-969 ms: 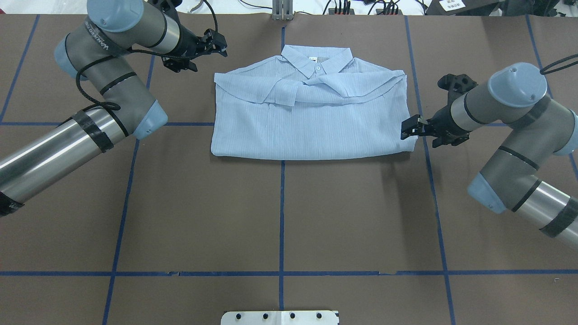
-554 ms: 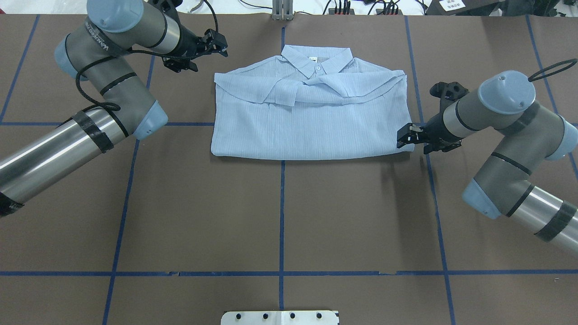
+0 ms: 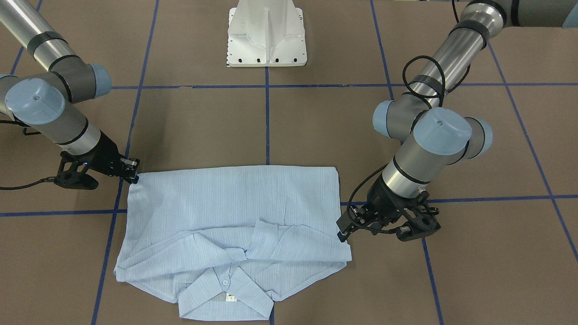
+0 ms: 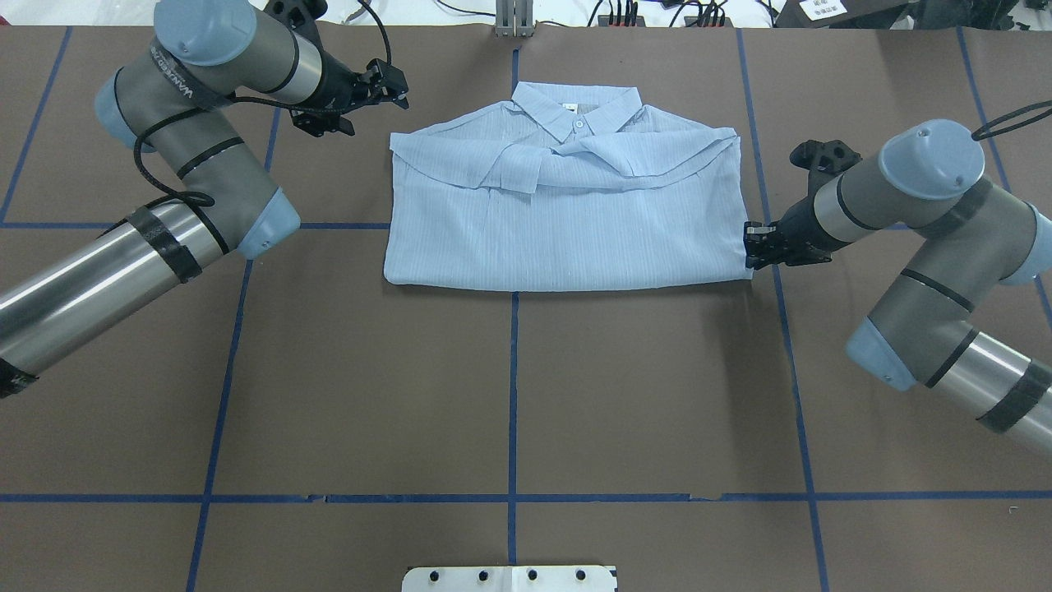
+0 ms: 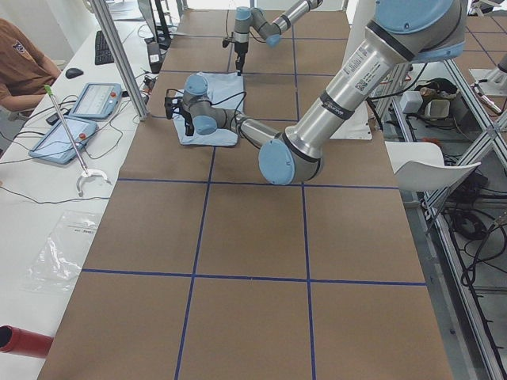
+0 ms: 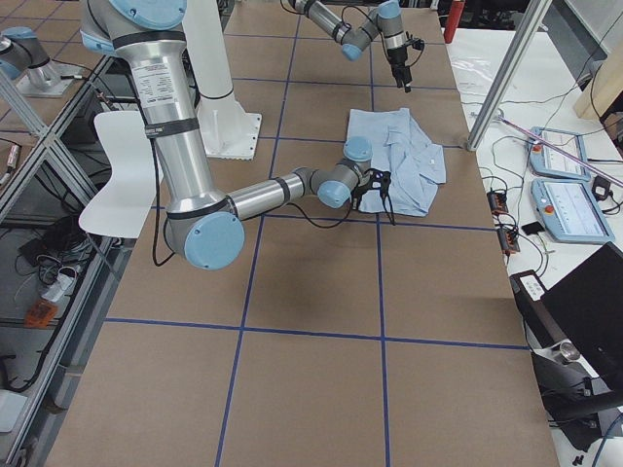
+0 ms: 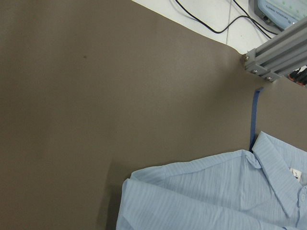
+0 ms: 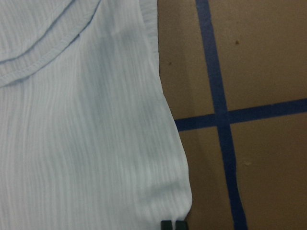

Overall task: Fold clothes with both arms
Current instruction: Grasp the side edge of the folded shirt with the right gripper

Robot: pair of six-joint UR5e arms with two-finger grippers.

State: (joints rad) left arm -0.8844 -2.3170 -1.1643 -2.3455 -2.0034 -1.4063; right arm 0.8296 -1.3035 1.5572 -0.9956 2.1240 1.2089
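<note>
The clothes, a light-blue striped shirt (image 4: pixel 559 222), lie folded and flat on the brown table, collar toward the far edge and sleeves crossed over the chest. My right gripper (image 4: pixel 749 245) is low at the shirt's near right corner. The right wrist view shows its fingertips (image 8: pixel 172 224) together at the hem of the shirt (image 8: pixel 86 120), shut on that corner. My left gripper (image 4: pixel 394 86) hovers open just off the far left shoulder corner, apart from the cloth. In the front-facing view it (image 3: pixel 343 228) stands beside the shirt (image 3: pixel 235 203).
The white pedestal (image 3: pixel 267 34) stands at the robot's side of the table. Blue tape lines (image 4: pixel 513 395) cross the brown surface. An aluminium post (image 4: pixel 511 16) and cables sit at the far edge. A seated person (image 5: pixel 20 67) and tablets (image 5: pixel 79 119) are at a side table.
My right gripper came in along the shirt's right edge, settled at its near corner and shut there. My left arm stayed nearly still. The shirt has not moved.
</note>
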